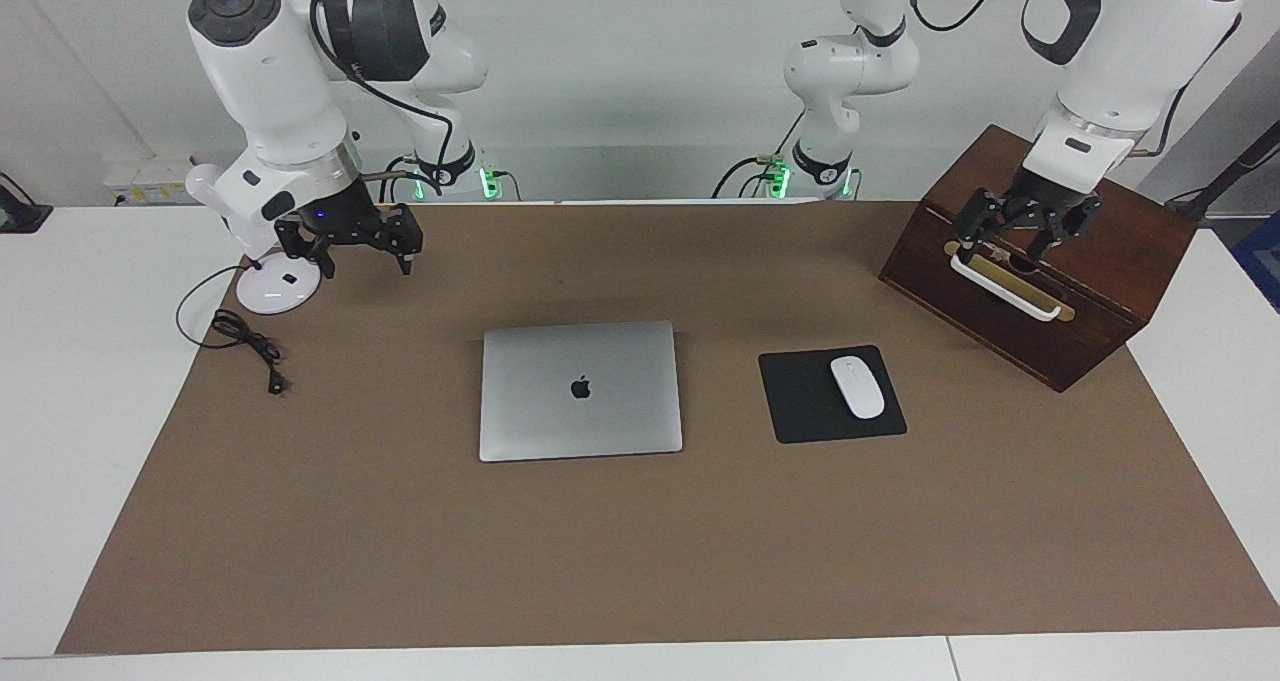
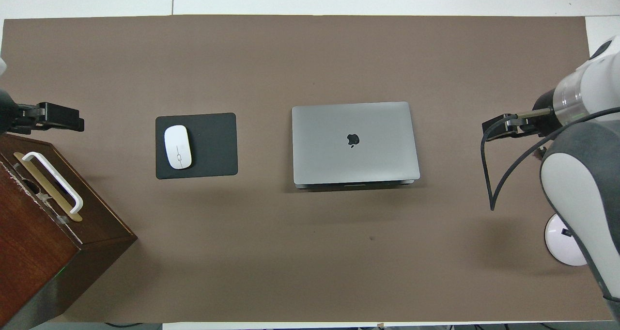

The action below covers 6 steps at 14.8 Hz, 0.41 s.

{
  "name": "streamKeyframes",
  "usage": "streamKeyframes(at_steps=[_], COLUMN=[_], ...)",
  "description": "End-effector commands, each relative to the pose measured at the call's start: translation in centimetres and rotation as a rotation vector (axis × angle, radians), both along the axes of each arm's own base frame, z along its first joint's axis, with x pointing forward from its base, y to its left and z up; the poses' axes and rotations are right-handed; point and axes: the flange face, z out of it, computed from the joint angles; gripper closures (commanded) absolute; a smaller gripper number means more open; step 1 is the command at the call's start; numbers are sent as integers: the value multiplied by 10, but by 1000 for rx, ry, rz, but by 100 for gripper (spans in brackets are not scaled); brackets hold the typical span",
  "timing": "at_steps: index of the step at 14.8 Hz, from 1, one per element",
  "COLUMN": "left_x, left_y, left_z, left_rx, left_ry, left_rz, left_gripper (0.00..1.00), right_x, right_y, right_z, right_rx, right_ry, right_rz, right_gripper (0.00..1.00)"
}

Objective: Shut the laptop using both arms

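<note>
Laptop shut flat, bench centre. Left gripper wide over wooden box, two o'clock; right gripper wide, ten o'clock.

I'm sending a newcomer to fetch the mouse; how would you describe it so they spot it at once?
On the brown mat, look beside the closed silver laptop, toward the left arm's end. There lies a black mouse pad; the mouse rests on it, a small white oval, the only white thing on black.

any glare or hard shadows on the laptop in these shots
Facing view: the laptop lid is evenly lit, no glare, logo crisp. Overhead view: the lid shows a mild sheen only, with a soft shadow along its edge nearer the robots.
</note>
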Motion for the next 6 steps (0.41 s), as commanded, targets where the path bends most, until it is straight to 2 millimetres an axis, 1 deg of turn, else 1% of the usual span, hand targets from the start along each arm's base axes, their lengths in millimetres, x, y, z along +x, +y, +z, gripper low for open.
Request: streamKeyframes(at_steps=[1, 6], left_x=[-8, -9], left_y=[2, -3], left_z=[4, 2], left_rx=[12, 11], left_ry=[14, 19], left_rz=[13, 3], left_gripper=[0, 0], right_x=[2, 2], right_y=[-2, -2], right_z=[3, 3], right_rx=[-3, -3], right_ry=[-16, -16], right_rz=[19, 17], right_gripper=[0, 0])
